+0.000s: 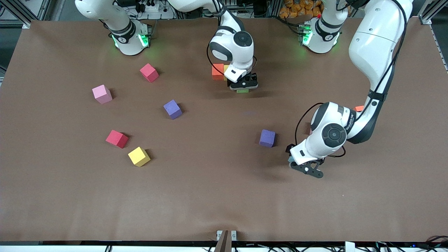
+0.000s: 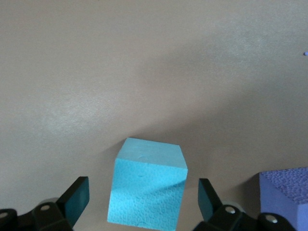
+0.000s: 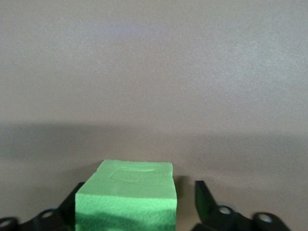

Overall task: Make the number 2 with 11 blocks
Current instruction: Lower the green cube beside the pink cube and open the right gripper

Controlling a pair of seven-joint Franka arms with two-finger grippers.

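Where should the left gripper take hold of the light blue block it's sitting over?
Grip the light blue block on its two flat side faces, coming straight down from above. It sits flat on the table, and the left gripper hovers above it, open, lined up to bring one finger to each side with clear gaps. The purple block lies close beside one finger, so descend without drifting toward it.

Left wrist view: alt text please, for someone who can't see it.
A light blue block sits on the brown table beneath the open jaws of the left gripper, with a gap at each side. A purple block shows at the frame's edge.
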